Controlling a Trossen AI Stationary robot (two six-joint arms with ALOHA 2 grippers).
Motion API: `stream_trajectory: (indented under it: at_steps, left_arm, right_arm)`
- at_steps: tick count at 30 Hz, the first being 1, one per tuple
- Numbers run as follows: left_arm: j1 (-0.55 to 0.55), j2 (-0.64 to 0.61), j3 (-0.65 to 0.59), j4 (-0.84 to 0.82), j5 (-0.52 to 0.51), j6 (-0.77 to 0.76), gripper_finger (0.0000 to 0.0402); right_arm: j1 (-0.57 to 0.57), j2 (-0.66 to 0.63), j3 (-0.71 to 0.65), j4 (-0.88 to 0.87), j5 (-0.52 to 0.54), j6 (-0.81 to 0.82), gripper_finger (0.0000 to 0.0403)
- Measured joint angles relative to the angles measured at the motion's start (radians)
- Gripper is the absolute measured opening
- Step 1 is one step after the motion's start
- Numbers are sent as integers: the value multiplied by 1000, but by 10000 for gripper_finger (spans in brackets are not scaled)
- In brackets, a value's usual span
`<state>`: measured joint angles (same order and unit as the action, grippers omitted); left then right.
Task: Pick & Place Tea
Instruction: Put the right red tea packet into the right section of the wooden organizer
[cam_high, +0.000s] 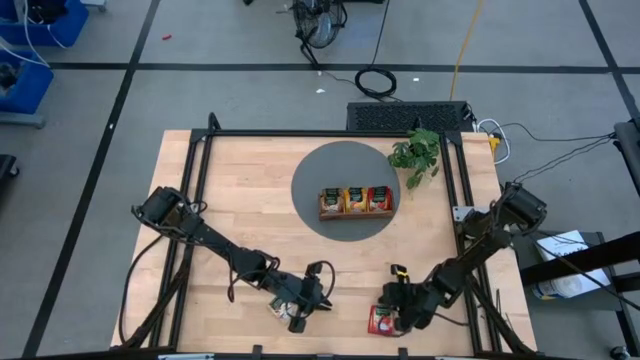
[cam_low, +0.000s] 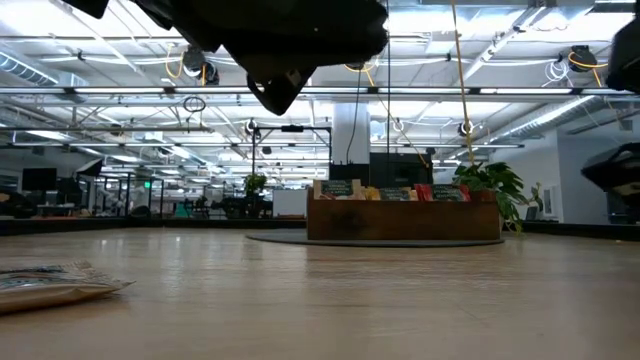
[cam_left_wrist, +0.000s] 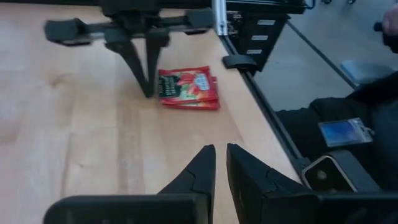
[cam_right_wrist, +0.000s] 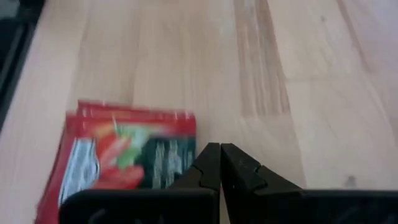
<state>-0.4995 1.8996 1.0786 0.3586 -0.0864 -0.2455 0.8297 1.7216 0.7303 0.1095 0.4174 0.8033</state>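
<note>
A small stack of red tea sachets (cam_high: 380, 320) (cam_left_wrist: 186, 88) (cam_right_wrist: 124, 158) lies flat near the table's near edge, right of centre. My right gripper (cam_high: 392, 312) (cam_left_wrist: 148, 93) (cam_right_wrist: 220, 152) is shut, pointing down right beside the stack's edge. Beige sachets (cam_high: 280, 310) (cam_low: 55, 283) lie flat on the table under my left arm. My left gripper (cam_high: 325, 298) (cam_left_wrist: 221, 158) is slightly open and empty, raised above the wood and pointing toward the red stack. More sachets stand in the wooden tray (cam_high: 357, 212) (cam_low: 400, 220). My right gripper's shut fingertips (cam_left_wrist: 147, 87) come from above, right at the edge of the red stack (cam_left_wrist: 161, 90). I cannot tell whether they touch it. The stack lies flat on the table.
The tray sits on a grey round mat (cam_high: 320, 170) at the table's far middle. A green plant (cam_high: 418, 152) (cam_low: 490, 185) stands to its right. Black frame rails run along the table's edges. Bare wood lies between the two grippers and the mat.
</note>
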Motion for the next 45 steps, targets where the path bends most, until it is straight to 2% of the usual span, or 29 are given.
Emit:
stream_trajectory:
  at_steps: [4, 10, 15, 18, 24, 28, 36, 45]
  left_arm:
    - [1, 0, 0, -5, -19, 0, 44]
    - [0, 0, 0, -10, -19, 0, 44]
    - [0, 0, 0, -17, -19, 0, 45]
    - [0, 0, 0, -17, -19, 1, 45]
    - [0, 0, 0, -17, -19, 1, 44]
    - [0, 0, 0, -12, -19, 1, 44]
    - [0, 0, 0, -9, -19, 7, 44]
    - [-3, 25, 0, -2, -53, -26, 44]
  right_arm:
    - [-47, 40, 2, 13, -34, -4, 0]
    - [-38, -11, -2, -38, 95, -99, 0]
    - [-1, -81, 41, -5, 102, -137, 0]
    - [26, -73, 60, -26, 72, -139, 0]
    - [89, -45, 84, -11, -56, -83, 0]
    - [108, 12, 83, -9, -78, -39, 0]
    - [56, 86, 88, -55, -73, 22, 0]
    - [-14, 86, 86, -90, 14, -38, 0]
